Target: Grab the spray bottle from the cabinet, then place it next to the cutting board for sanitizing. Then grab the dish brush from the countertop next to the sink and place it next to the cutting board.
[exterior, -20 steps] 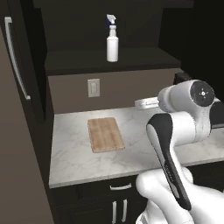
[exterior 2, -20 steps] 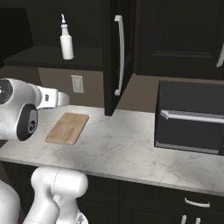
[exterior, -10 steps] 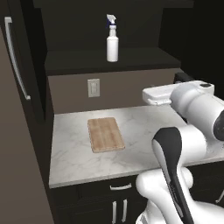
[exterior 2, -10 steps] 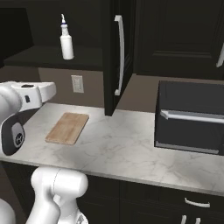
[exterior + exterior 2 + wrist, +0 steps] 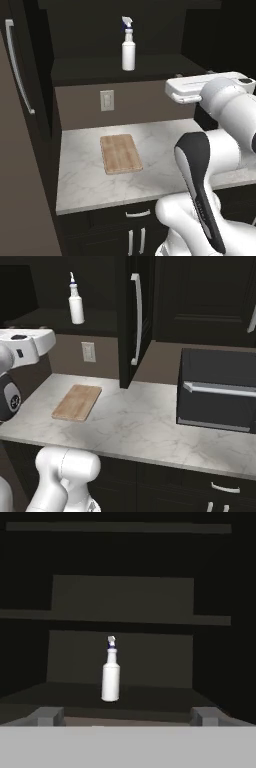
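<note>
Standing upright on the dark shelf of the open cabinet recess, the small white cylindrical plastic spray bottle with its narrow neck and white-and-blue trigger nozzle sits alone, well above the table. Seen from the hand view, the same bottle stands centred ahead on the shelf, with the claw aimed at it and spread wide: its two grey fingertips stand far apart near the lower corners, holding nothing and touching nothing, well short of the bottle. No label, brand or writing can be read on the bottle, which looks plain white. In the right base view the bottle stands to the left of a tall dark cabinet door edge carrying a long silver bar handle. Below the shelf, a pale wall outlet plate is set in the brown back wall. Under that, the flat rectangular light-brown wooden cutting board with visible plank grain lies flat on the grey-white marbled stone table, towards its left half, with bare stone all round it. Farther right along the same table, the right base view shows a boxy black appliance with a silver bar across its front. Dark lower cabinet fronts with small silver handles run beneath the table edge.
</note>
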